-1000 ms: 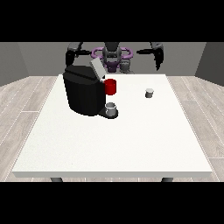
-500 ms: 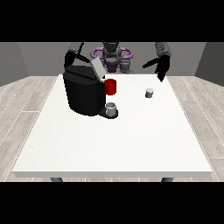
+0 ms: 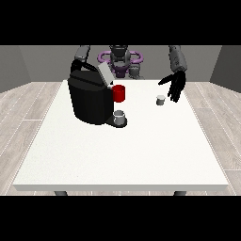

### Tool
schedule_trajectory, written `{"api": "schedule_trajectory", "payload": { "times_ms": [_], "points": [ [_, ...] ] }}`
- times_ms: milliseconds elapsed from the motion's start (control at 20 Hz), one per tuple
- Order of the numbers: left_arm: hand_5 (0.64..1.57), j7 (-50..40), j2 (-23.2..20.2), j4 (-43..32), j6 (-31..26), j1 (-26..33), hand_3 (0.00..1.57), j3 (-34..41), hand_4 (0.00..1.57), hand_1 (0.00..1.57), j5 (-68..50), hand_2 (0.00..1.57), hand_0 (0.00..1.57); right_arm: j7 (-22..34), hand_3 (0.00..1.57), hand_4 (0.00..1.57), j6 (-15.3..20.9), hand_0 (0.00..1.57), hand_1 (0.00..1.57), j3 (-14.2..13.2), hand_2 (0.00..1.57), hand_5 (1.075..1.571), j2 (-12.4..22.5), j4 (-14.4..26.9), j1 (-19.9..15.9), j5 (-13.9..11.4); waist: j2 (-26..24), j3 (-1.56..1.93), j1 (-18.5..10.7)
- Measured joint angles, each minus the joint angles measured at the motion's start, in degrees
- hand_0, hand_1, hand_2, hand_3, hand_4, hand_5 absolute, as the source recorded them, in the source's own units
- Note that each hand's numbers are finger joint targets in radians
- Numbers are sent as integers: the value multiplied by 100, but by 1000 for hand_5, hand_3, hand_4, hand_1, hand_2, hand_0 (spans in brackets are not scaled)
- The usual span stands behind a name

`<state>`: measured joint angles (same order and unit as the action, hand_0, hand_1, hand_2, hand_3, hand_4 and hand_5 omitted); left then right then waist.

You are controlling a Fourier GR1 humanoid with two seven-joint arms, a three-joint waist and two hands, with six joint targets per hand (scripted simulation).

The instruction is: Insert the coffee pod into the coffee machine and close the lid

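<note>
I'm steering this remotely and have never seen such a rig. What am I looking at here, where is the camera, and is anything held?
The camera stands across the table and faces the robot, so its arms reach towards you. The big black box is the coffee machine, its lid tilted up, with a red part at its front and a grey cup at its base. The small grey thing to the right is the pod. The hand at the view's right hangs open beside the pod, holding nothing. The other hand is hidden behind the machine.
</note>
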<state>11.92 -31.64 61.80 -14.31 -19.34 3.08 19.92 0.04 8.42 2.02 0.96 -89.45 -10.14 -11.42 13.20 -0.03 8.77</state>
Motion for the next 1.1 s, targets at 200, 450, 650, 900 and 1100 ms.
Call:
{"api": "schedule_trajectory", "payload": {
  "times_ms": [200, 450, 650, 900, 1100],
  "points": [
    [1571, 120, 76, -517, 251, -261, 247, -73, 0, 261, 402, 589, 261, 193, 0, 0, -52, 0, 0, -5, 0, 1571, -14, 98, -60, 38, 9, 1, 21],
    [1571, 185, 352, -808, 767, -548, 756, -241, 298, 839, 902, 918, 839, 88, 0, 0, -8, 0, 0, -62, 0, 1571, -29, 513, -181, 159, 23, 1, -79],
    [1571, 390, 432, -1007, 1200, -696, 908, -410, 462, 1038, 1358, 1105, 1038, 102, 0, 0, 10, 0, 0, -33, 0, 1571, 1, 658, -275, 175, 30, 1, -99],
    [1571, 445, 438, -1365, 1428, -929, 857, -651, 340, 826, 1913, 998, 826, 295, 0, 0, 135, 0, 0, 98, 0, 1571, -56, 800, -448, 49, 70, 2, -80],
    [1571, 349, 458, -1571, 1458, -958, 769, -890, 348, 757, 2343, 928, 757, 127, 0, 0, 72, 0, 0, 75, 0, 1571, -47, 1010, -442, 125, 21, 9, -84]
  ]
}}
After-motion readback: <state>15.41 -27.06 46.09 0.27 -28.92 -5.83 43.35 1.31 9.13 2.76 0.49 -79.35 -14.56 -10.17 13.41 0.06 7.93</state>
